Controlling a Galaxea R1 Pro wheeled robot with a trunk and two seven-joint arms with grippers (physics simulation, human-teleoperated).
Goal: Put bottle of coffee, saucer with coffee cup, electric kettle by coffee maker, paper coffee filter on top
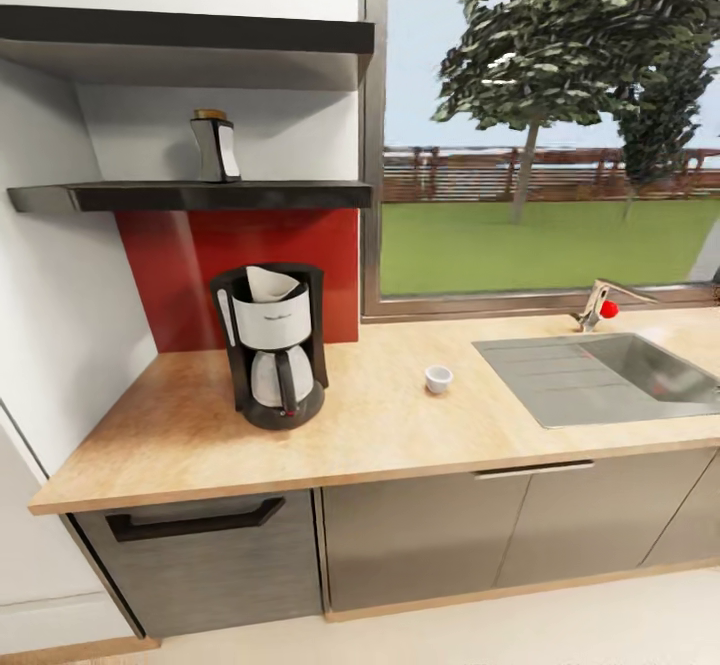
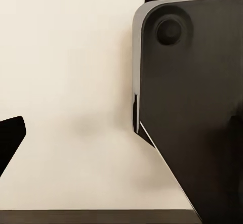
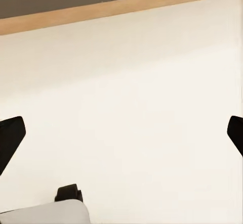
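Tall black drip coffee maker (image 1: 273, 346) with white upper band and glass carafe stands upright on the long light tan wood-look countertop (image 1: 190, 435), toward its left end, in front of a red backsplash panel (image 1: 200, 255). A small white paper coffee filter (image 1: 270, 285) sits in the machine's open top.

Small white coffee cup (image 1: 438, 378) stands on the countertop to the right of the coffee maker, well apart from it, between the machine and the steel sink (image 1: 600, 375).

Small dark brown bottle of coffee (image 1: 216, 147) with yellow-gold cap stands upright on the lower dark wall shelf (image 1: 190, 195), above the coffee maker.

Right gripper (image 3: 121, 135): dark fingertips (image 3: 10, 138) at both frame edges, spread wide, nothing between, pale floor below.

Left gripper: one fingertip (image 2: 9, 139) shows at frame edge; spread cannot be told.
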